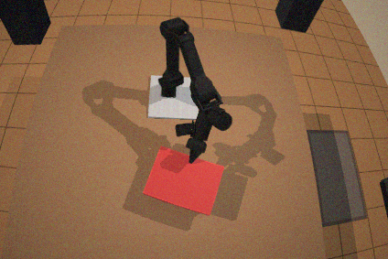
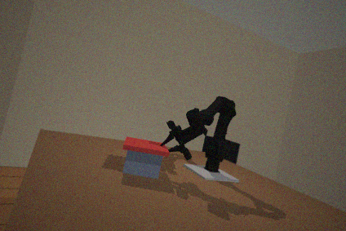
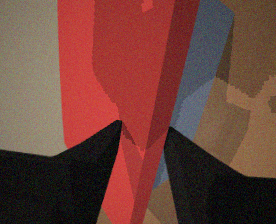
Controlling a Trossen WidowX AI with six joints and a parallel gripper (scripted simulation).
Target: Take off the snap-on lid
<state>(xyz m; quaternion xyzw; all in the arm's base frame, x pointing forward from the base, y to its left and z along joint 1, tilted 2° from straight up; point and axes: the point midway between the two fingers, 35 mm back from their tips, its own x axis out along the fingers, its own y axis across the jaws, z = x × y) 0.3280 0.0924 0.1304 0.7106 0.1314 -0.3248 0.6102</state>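
Observation:
The red lid (image 1: 183, 180) (image 2: 143, 144) (image 3: 134, 50) sits right side up on top of the blue-grey storage box (image 2: 143, 165) (image 3: 201, 55). The box stands on the table and is hidden under the lid in the top view. My gripper (image 1: 191, 162) (image 2: 165, 148) (image 3: 143, 129) is shut on the lid's edge on the side facing the arm base. In the wrist view one fingertip is over the lid's top face and the other is on the side-wall side, near the box wall. No clear gap shows between lid and box.
The arm stands on a white base plate (image 1: 157, 111) (image 2: 230, 179) behind the box on the brown table (image 1: 69, 151) (image 2: 82, 200). Dark blocks (image 1: 25, 9) (image 1: 304, 2) stand beyond the table's far corners. A grey panel (image 1: 327, 178) lies past its right edge.

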